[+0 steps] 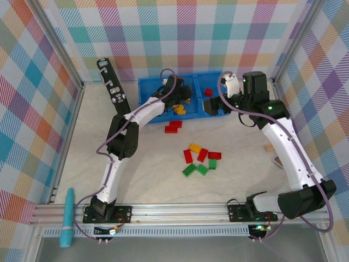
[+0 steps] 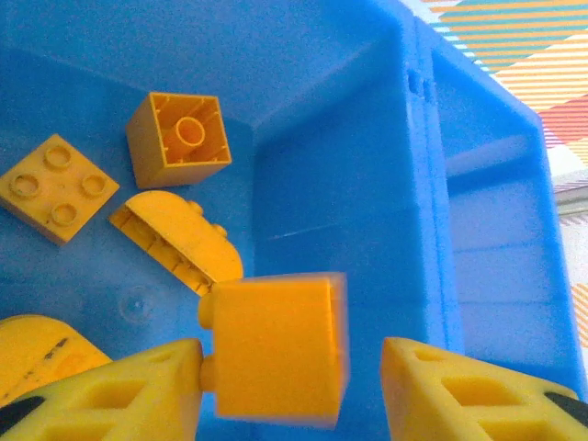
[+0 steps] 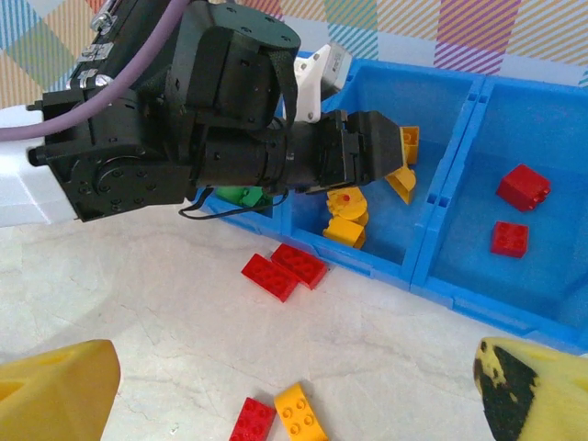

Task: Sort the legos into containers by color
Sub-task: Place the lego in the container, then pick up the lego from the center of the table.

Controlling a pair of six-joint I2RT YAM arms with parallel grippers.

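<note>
Blue bin [image 2: 367,138], yellow brick [image 2: 276,354] between parted left claw [image 2: 290,367]

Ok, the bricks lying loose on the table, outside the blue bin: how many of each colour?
Red bricks: 5
Green bricks: 3
Yellow brick: 1
Total: 9

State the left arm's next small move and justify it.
Probably open the left end effector fully to let go: the yellow brick sits between its fingers with a gap at one side, over the compartment that holds other yellow bricks.
</note>
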